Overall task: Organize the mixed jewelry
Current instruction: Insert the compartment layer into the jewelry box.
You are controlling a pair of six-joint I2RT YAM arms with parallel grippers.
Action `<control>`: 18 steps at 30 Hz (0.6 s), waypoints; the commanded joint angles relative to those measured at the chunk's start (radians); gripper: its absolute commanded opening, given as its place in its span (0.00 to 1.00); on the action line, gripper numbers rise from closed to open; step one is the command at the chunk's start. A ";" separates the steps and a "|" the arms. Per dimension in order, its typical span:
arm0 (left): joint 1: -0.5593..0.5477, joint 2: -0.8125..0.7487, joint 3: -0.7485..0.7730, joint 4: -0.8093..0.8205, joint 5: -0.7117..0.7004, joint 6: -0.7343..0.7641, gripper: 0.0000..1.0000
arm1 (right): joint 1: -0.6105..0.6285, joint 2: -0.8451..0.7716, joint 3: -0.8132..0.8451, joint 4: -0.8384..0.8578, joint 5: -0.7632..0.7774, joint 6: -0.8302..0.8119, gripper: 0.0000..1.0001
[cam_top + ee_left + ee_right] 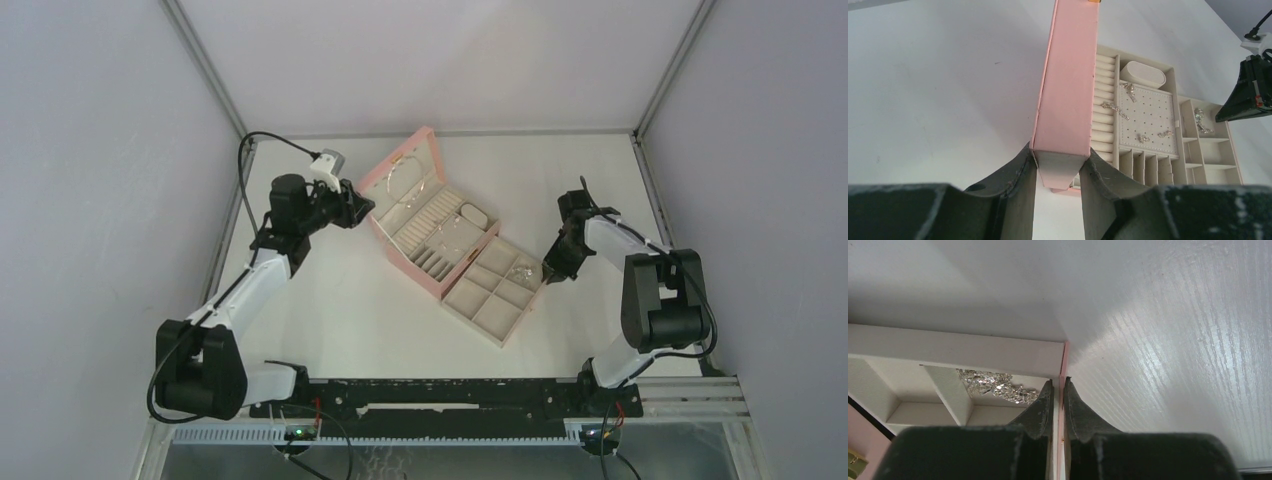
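White surface [340, 300]: left fingers [1015, 190] clamp the upright lid [1068, 75] of the pink jewelry box [405, 262]; right fingers [1078, 415] pinch the compartment tray [973, 352] at its three-o'clock wall. A jerk could scatter the chain cluster [995, 385].

A white table [330, 300] fills a small enclosed booth. Pale grey walls rise on the left [90, 150] and right [770, 150], with a white back panel [440, 60] between them. Slim metal posts [205, 65] run up the two back corners. A black rail [450, 395] crosses the near edge. The light is soft and even, and up close the tabletop shows fine grain with a bright sheen [1168, 365].
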 commanded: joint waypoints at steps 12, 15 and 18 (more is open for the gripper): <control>-0.008 -0.043 -0.021 -0.032 0.009 -0.025 0.13 | -0.039 0.023 0.077 0.057 -0.056 0.046 0.00; -0.008 -0.041 -0.020 -0.035 0.009 -0.023 0.13 | -0.045 0.027 0.077 0.061 -0.058 0.046 0.00; -0.008 -0.041 -0.019 -0.041 0.009 -0.016 0.13 | -0.045 0.031 0.078 0.064 -0.063 0.051 0.00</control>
